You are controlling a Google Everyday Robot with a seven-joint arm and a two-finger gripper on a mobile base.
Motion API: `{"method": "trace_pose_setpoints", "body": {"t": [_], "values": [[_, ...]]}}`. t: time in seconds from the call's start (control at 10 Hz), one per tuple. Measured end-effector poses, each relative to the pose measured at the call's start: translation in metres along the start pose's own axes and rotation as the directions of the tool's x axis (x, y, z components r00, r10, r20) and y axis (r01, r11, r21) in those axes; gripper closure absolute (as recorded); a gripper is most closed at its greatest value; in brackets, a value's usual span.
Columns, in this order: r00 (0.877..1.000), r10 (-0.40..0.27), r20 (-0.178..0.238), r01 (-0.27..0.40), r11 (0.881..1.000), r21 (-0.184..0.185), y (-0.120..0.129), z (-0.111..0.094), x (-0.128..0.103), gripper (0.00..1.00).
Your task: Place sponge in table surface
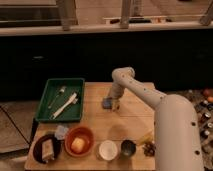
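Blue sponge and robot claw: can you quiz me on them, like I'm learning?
1. True or false: the small flat blue sponge lies inside the green plastic tray.
2. Which is nearest the claw? A) round orange bowl B) blue sponge C) white cup
3. Fill in: the claw is down at the sponge, over the light tan wooden ____.
Key: 1 false; 2 B; 3 tabletop.
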Motion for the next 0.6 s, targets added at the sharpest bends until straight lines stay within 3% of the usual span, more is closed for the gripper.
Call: {"method": "trace_pose_setpoints", "body": {"t": [0.2, 0.6], "values": [[1.000, -0.001, -0.002, 0.001, 1.000, -0.002, 0.001, -0.001, 0.000, 0.96], [0.999, -0.031, -0.017, 0.032, 0.999, 0.008, 0.003, -0.012, 0.007, 1.00]]}}
